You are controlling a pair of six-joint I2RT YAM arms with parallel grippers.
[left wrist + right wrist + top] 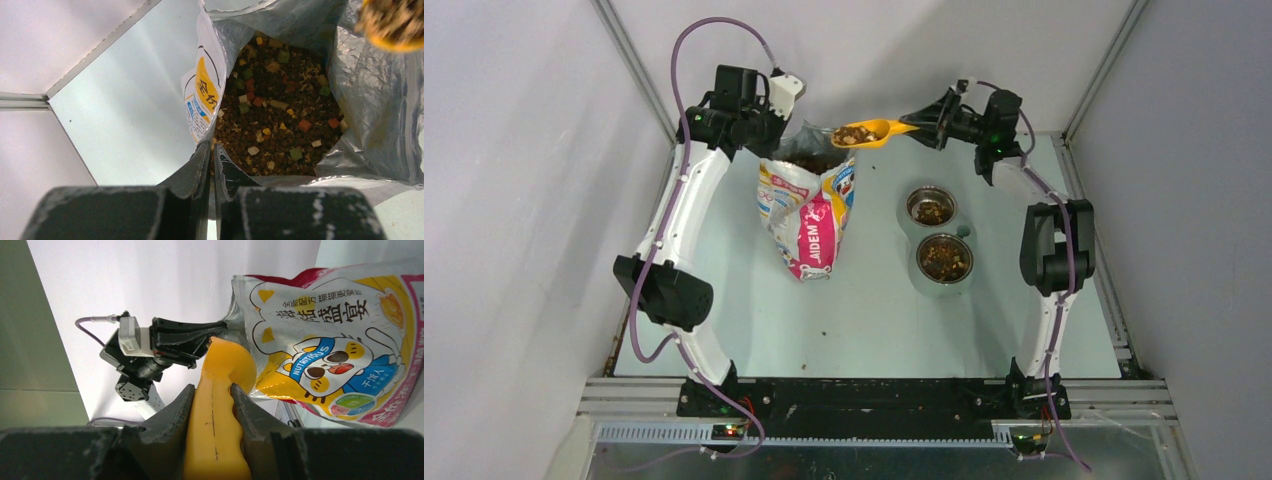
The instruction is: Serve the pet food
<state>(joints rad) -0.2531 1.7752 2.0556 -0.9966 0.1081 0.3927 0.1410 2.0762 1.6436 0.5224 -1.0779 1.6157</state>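
The pet food (280, 115) fills the open printed bag (809, 215), brown kibble mixed with coloured bits. My left gripper (214, 150) is shut on the bag's rim at its left side, holding the mouth open; from above the left gripper (782, 128) sits at the bag's top left. My right gripper (212, 390) is shut on the handle of the yellow scoop (215, 430). The scoop (874, 131) hangs level above the bag's right edge with a heap of kibble (856, 133) in it. Two steel bowls (911, 203) (921, 262) to the right both hold kibble.
The bowls sit one behind the other in one holder, right of the bag and in front of the right arm's elbow (1054, 245). A few stray pellets lie on the table (824, 325). Grey walls close in the table on three sides.
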